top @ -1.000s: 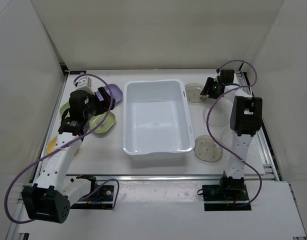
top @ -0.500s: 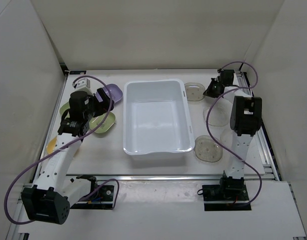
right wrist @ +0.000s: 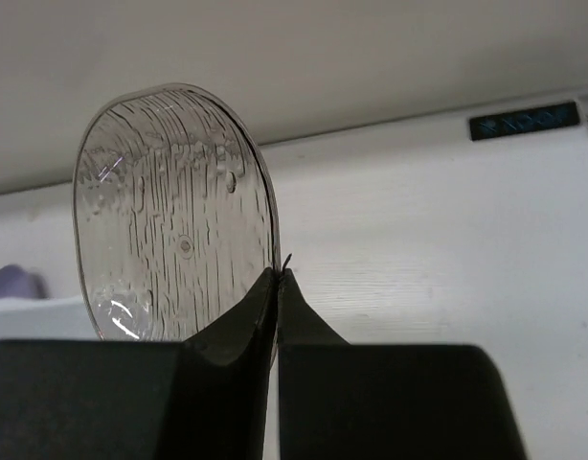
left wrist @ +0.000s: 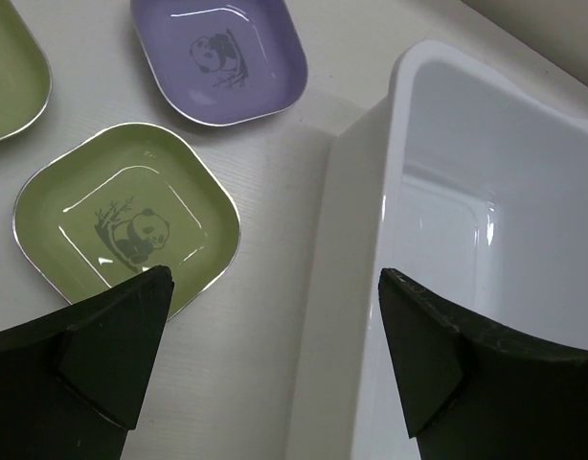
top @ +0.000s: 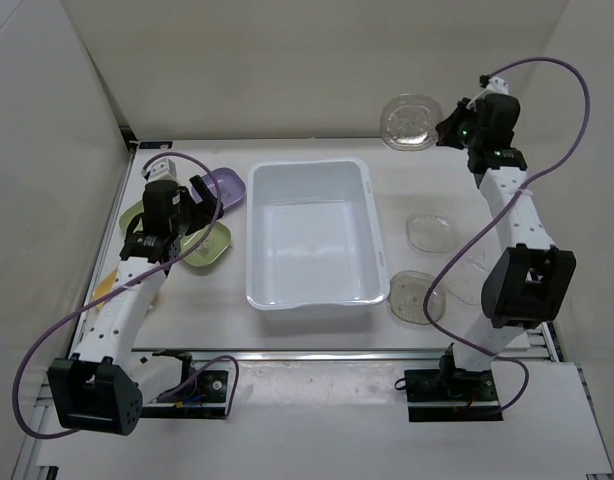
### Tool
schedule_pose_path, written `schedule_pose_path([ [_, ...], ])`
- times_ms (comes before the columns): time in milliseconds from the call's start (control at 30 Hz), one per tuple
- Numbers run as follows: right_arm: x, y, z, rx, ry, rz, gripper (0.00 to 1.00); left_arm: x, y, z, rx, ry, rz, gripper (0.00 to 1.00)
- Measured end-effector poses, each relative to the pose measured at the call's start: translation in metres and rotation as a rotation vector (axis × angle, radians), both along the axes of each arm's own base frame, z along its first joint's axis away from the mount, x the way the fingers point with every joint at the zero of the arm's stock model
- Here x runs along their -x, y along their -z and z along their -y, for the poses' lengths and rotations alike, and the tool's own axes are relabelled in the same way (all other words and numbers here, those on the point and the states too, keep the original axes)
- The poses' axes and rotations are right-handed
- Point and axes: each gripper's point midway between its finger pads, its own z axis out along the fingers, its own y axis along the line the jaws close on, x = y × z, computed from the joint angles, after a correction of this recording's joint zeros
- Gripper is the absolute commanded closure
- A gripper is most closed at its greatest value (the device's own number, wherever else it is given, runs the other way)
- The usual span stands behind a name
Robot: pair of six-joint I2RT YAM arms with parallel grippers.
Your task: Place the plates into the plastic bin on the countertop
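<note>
Right gripper (right wrist: 277,278) pinched tight on the rim of 1 clear plate (right wrist: 174,211), held upright in the air over the far right of the worktop (top: 227,290).
Left gripper (left wrist: 272,280) gapes wide, empty, between a panda-printed green plate (left wrist: 126,230) and the plastic bin (left wrist: 371,192); a panda-printed purple plate (left wrist: 217,57) lies beyond. 3 more clear plates (top: 429,230) lie right of the bin. A dark label (right wrist: 524,120) is too small to read.
</note>
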Motion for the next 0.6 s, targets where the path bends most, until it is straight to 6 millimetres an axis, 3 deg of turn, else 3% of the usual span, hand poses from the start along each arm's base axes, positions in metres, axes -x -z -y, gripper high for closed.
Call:
schedule_pose_path([
  [100, 0.015, -0.026, -0.049, 0.033, -0.114, 0.057, 1.0, -0.004, 0.012, -0.006, 0.008, -0.026, -0.038, 0.01],
  [200, 0.031, -0.02, -0.112, 0.052, -0.26, 0.04, 1.0, -0.009, 0.024, -0.015, 0.018, -0.06, -0.073, 0.01],
  [367, 0.065, 0.028, -0.201, 0.092, -0.448, -0.086, 1.0, -0.013, 0.035, -0.025, 0.025, -0.098, -0.111, 0.01],
  [500, 0.083, 0.076, -0.245, 0.148, -0.495, -0.2, 1.0, -0.023, 0.032, -0.031, 0.044, -0.13, -0.115, 0.01],
  [600, 0.094, 0.116, -0.264, 0.198, -0.457, -0.291, 1.0, -0.036, 0.024, -0.034, 0.053, -0.15, -0.105, 0.01],
])
